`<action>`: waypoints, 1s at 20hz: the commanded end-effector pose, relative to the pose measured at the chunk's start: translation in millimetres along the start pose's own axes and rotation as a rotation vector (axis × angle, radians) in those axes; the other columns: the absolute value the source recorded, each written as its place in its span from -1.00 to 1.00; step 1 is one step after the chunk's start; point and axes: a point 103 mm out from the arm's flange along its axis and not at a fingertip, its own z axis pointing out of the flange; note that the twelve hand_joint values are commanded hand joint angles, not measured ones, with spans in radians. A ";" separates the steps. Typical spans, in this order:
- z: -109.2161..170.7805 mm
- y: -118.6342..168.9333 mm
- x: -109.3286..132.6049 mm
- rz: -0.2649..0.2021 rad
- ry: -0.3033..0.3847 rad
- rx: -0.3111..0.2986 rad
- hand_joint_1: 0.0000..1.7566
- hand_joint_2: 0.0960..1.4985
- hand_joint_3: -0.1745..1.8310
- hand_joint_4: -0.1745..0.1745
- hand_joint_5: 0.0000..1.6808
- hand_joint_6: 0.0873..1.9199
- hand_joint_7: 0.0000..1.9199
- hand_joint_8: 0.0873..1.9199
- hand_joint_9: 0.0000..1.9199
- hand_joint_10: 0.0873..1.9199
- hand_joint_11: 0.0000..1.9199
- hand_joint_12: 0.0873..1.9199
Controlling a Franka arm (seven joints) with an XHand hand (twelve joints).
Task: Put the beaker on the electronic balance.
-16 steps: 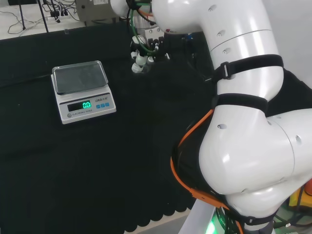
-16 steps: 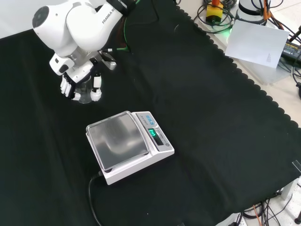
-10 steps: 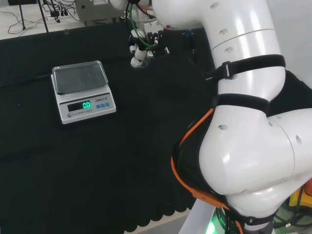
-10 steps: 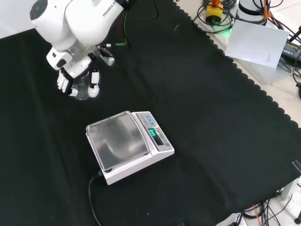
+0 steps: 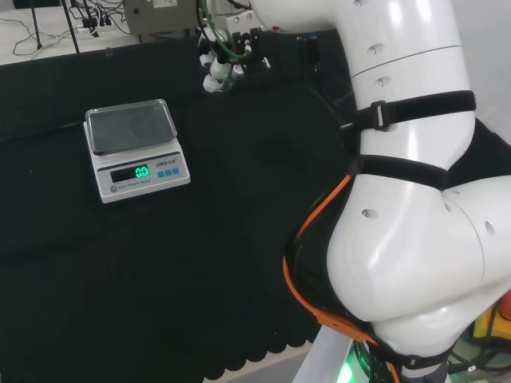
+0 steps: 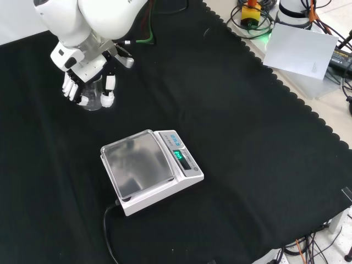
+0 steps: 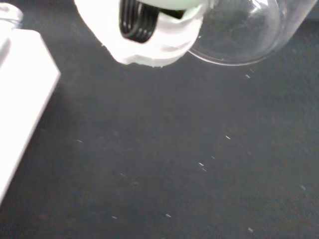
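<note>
The clear beaker hangs upright above the cloth, with my hand shut on it, fingers curled round its sides. In the front view it is up and left of the electronic balance. In the head view the hand is behind and right of the balance, whose pan is bare and whose display glows green. Close up in the wrist view, the beaker's round base shows beside a white fingertip, with a corner of the balance at the edge.
A black cable runs from the balance toward the cloth's near edge in the front view. My white arm links take up the right of the head view. Cables and boxes lie beyond the cloth's scalloped edge.
My hand has risen with the beaker: up and left in both the head and front views. The balance has not moved.
</note>
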 end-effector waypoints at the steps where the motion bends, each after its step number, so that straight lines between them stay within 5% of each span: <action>1: -16.7 6.0 40.8 -0.089 -0.020 -0.014 0.51 0.66 -0.81 -1.00 -0.24 0.55 -0.45 0.61 -0.15 0.48 -0.16 0.20; 20: 14.2 7.7 145.4 -0.380 -0.046 0.061 0.51 0.66 -0.82 -1.00 -0.23 0.55 -0.45 0.60 -0.15 0.48 -0.17 0.21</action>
